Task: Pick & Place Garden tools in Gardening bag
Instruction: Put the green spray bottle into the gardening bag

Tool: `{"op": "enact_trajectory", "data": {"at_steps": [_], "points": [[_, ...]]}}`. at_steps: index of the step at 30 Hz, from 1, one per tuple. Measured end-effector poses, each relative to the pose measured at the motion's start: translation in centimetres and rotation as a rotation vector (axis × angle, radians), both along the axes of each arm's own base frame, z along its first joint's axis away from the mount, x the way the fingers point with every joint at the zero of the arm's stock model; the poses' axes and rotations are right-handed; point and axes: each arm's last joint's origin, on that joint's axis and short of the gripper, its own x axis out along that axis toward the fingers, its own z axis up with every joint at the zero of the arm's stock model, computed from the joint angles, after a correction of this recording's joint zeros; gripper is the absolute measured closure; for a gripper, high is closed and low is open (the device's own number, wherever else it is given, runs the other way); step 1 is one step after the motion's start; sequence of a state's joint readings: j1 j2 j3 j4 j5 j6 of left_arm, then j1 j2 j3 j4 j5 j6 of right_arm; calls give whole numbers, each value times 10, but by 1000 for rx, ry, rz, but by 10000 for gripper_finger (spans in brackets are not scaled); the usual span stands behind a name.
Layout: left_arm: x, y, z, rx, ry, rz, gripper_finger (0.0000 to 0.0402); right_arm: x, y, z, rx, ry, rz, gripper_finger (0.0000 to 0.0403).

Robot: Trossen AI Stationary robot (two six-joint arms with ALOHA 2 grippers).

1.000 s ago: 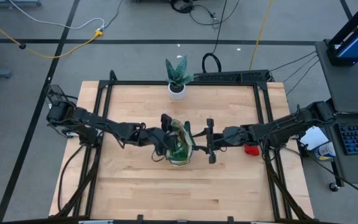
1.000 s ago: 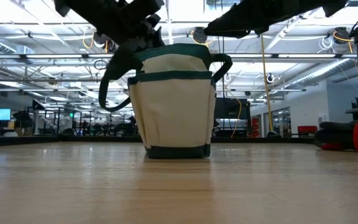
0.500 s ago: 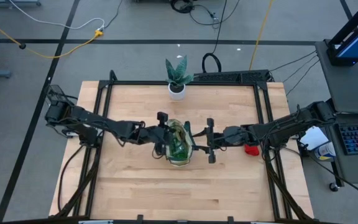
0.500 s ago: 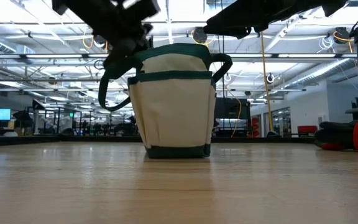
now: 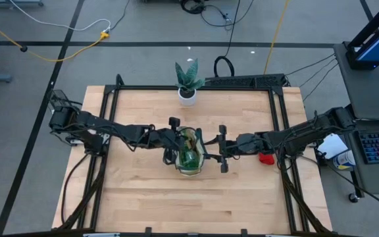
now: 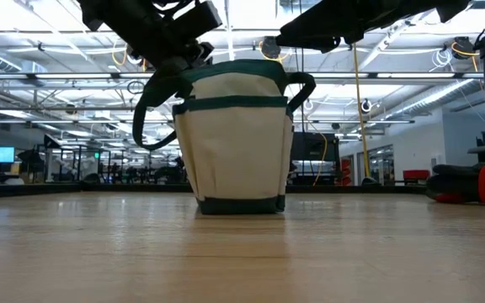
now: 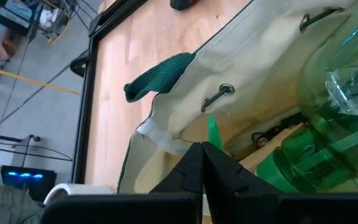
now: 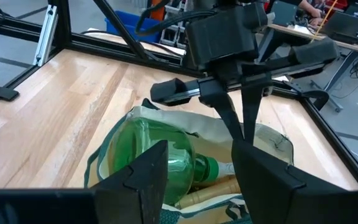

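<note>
Reaching from left, left gripper hangs over gardening bag left rim, fingers pressed together, nothing between them. Bag stands upright mid-table, mouth open; inside: green spray bottle lying tilted, pale wooden handle just beside it. Right gripper just beside bag's right side, jaws part open, empty. Small red item on table near right edge. Potted plant at far edge.

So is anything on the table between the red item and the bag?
Nothing visible. In the high view the small red item lies by the table's right edge, under the right arm, and the boards between it and the gardening bag are bare. The right gripper hangs open above that stretch.
</note>
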State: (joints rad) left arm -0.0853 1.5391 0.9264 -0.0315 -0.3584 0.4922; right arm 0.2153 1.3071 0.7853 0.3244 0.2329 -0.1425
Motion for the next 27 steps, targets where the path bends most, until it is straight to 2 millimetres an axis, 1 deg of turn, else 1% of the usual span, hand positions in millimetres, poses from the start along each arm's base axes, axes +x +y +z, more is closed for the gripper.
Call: {"op": "enact_trajectory", "data": {"at_steps": [8, 11, 17, 22, 27], "points": [[-2, -6, 4, 54, -20, 46, 396, -2, 0, -6, 6, 64, -7, 232], [-2, -9, 3, 53, -16, 33, 399, -3, -1, -9, 20, 94, -14, 232], [-2, -13, 3, 41, -17, 14, 398, -3, -1, -10, 57, 101, -27, 232], [-1, -8, 2, -41, -16, -9, 396, -3, -1, -10, 88, 100, -38, 232], [-1, 0, 2, -46, -16, 10, 396, -3, -1, -10, 95, 99, -40, 232]]}}
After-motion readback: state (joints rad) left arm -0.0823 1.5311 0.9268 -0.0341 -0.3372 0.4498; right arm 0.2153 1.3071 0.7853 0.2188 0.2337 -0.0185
